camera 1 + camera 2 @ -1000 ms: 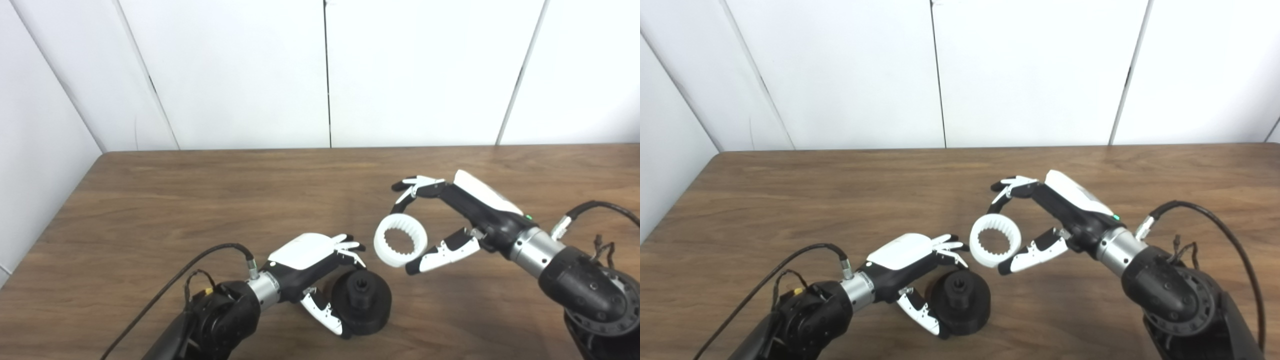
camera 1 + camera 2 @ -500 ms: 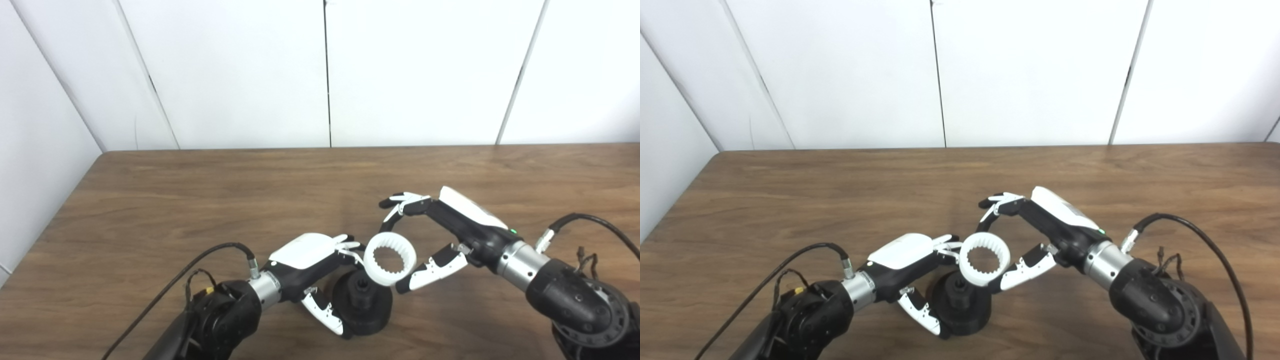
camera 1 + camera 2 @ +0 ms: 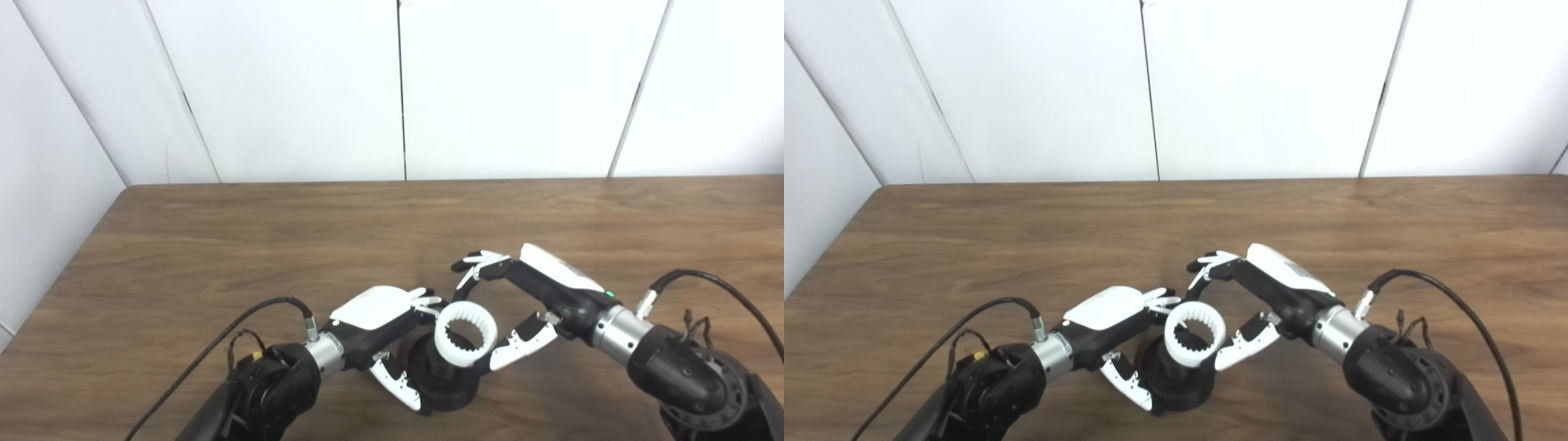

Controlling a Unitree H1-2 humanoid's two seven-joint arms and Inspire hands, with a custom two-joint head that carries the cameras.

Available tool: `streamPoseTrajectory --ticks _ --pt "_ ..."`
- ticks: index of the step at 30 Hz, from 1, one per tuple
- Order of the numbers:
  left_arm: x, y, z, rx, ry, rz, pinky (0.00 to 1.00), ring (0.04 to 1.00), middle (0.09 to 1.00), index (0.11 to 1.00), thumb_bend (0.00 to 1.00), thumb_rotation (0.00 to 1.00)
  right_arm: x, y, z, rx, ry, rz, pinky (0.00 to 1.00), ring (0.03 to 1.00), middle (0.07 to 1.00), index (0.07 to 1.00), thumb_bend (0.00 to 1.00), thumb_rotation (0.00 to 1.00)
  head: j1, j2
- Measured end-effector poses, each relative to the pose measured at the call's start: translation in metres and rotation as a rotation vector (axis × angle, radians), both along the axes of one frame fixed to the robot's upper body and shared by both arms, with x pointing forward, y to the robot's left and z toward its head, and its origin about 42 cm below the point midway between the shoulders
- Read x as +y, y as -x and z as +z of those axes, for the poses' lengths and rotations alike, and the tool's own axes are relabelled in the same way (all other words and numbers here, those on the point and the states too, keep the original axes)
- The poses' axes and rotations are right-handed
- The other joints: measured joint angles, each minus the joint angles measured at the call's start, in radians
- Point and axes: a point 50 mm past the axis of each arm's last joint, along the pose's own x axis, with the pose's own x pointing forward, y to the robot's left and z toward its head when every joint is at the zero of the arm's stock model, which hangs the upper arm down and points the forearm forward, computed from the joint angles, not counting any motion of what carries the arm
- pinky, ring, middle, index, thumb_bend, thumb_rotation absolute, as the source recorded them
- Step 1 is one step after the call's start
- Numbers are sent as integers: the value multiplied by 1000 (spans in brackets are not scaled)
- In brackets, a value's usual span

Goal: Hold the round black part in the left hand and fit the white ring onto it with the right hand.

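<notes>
My left hand [image 3: 392, 321] grips the round black part [image 3: 444, 383], which rests on the tabletop [image 3: 245, 245] at the near centre; fingers curl over its far edge and the thumb presses its near left side. My right hand [image 3: 520, 300] holds the white ring [image 3: 465, 334] by its rim, between the fingers above and the thumb below, with its toothed inner face turned toward the camera. Over the last second the right hand has carried the ring leftward and nearer, from a position apart from the black part, to the right and farther off, to one directly over it; the ring now overlaps the part's raised central hub in both views. Whether the ring already touches the hub cannot be told. I judge the approach largely complete: what remains is to level the ring, centre it on the hub and press it down. The ring looks tilted, so it may catch if pushed at this angle. No brand, label or readable writing is visible.
</notes>
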Motion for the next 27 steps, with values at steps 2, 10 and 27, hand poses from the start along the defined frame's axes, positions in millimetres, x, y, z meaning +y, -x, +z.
streamPoseTrajectory --ticks 2,10,27 --pt "0 0 0 0 -1 1 883 1000 953 687 861 284 1 0 -1 3 1 2 872 943 864 492 521 166 2 2" --pt "0 -1 2 -2 -4 5 883 1000 959 687 854 291 4 -1 -4 9 20 9 875 947 867 493 520 167 -2 9" --pt "-1 1 5 -8 -13 4 877 1000 956 699 858 291 11 -1 -8 29 10 26 879 953 872 493 522 163 3 12"
